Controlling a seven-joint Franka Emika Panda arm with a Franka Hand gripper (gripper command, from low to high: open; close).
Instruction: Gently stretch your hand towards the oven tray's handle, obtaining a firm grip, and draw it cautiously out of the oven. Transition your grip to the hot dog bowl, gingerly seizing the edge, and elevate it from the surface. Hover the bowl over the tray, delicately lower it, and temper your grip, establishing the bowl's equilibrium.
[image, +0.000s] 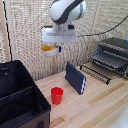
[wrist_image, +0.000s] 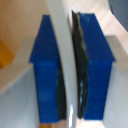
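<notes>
In the exterior view my gripper (image: 52, 49) hangs high above the wooden table (image: 100, 100), closed on the rim of the hot dog bowl (image: 49, 50), which is lifted well clear of everything below. Under me and a little toward the exterior view's right stands the upright dark blue flat box (image: 75, 77), and the red plastic cup (image: 57, 95) sits nearer the table's front edge, beside the large black fabric case (image: 20, 97) that fills the exterior view's left. The oven (image: 114, 54) sits at the exterior view's right, and the oven tray (image: 96, 71) is drawn out in front of it, its handle (image: 93, 75) along the near edge, bare of any load. Between the blue box and the tray lies an open strip of tabletop. In the wrist view my two blue fingers (wrist_image: 95, 65) press on either side of the bowl's thin white rim (wrist_image: 62, 50), which runs in a curve between them; the pads are dark and blurred, and a patch of yellow-orange shows at one side.
</notes>
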